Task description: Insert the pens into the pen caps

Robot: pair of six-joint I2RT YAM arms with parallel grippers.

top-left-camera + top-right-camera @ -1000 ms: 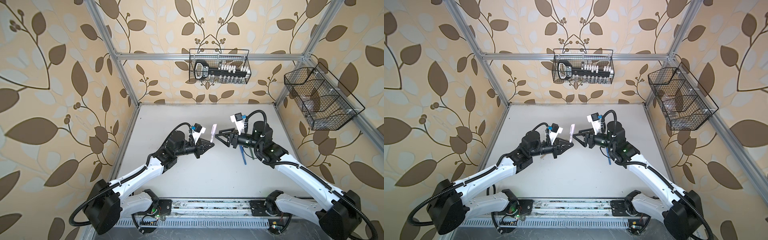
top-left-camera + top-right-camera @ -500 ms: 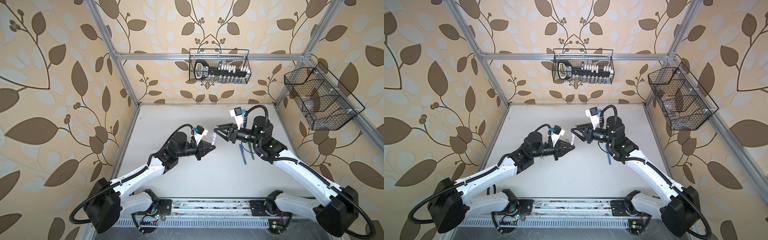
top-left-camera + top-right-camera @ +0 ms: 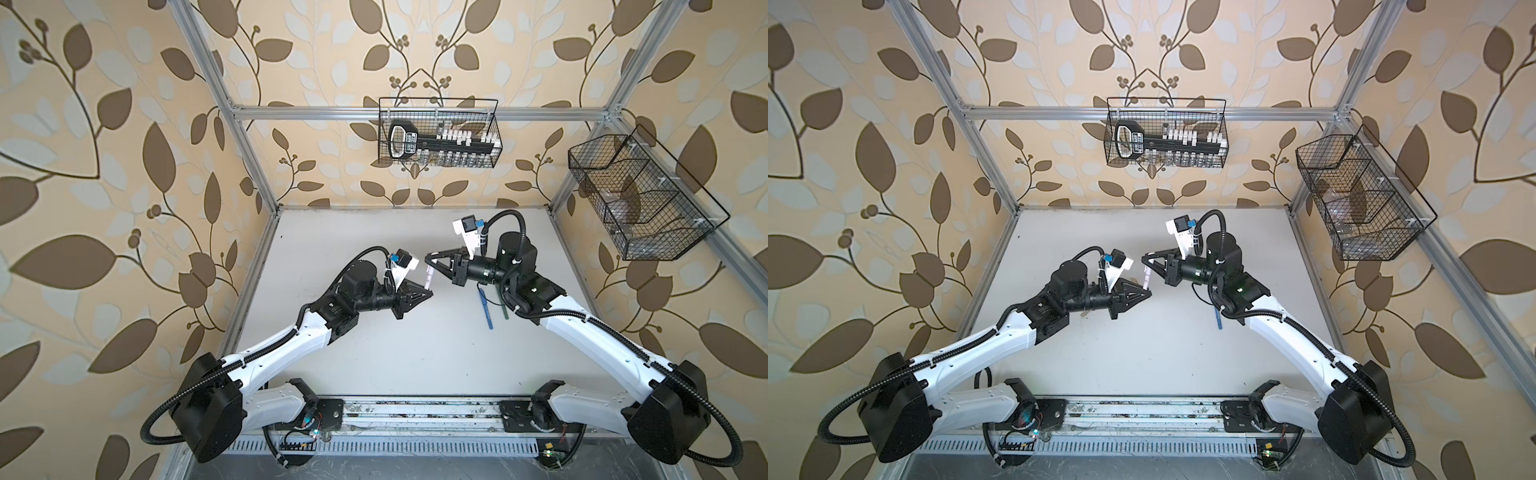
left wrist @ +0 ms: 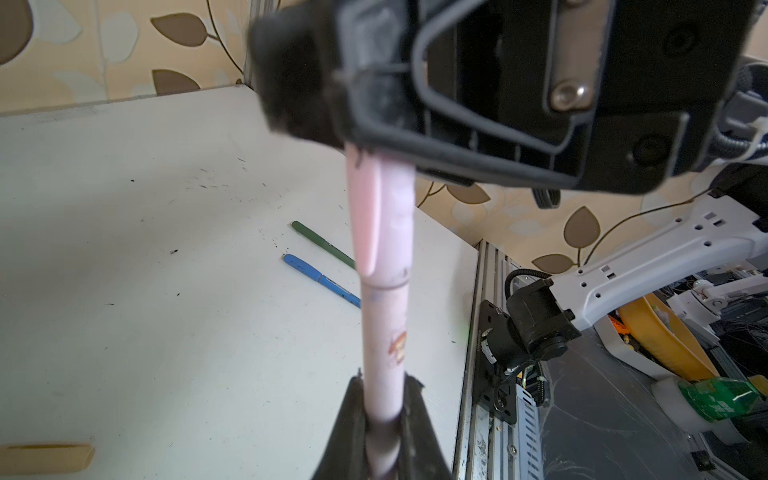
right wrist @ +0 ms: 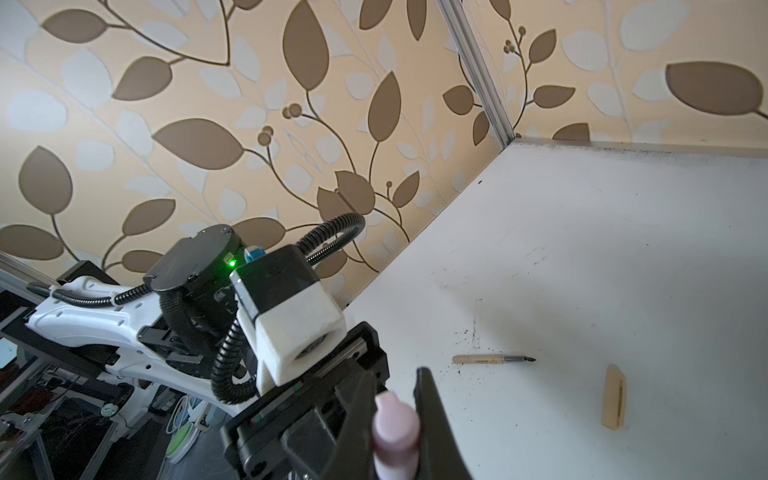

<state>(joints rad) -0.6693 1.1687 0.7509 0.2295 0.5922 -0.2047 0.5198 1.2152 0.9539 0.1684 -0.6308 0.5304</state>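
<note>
A pale pink pen (image 4: 384,345) stands upright above the table's middle, and my left gripper (image 4: 384,415) is shut on its lower barrel. A pale pink pen cap (image 4: 382,232) sits on the pen's upper end, meeting the barrel. My right gripper (image 5: 395,399) is shut on that cap (image 5: 395,428). In both top views the two grippers meet tip to tip, left (image 3: 428,294) below right (image 3: 428,259), with the pink pen (image 3: 1146,280) between them. A tan pen (image 5: 490,359) with a bare dark tip and a tan cap (image 5: 614,397) lie apart on the table.
A blue pen (image 3: 485,307) and a dark green pen (image 3: 503,307) lie side by side on the white table (image 3: 415,353) under my right arm. Wire baskets hang on the back wall (image 3: 438,133) and the right wall (image 3: 640,199). Metal frame posts edge the table.
My right gripper moved left onto the top of the pink pen and went from open to shut on the cap. The left gripper kept hold of the pen, shifting slightly.
</note>
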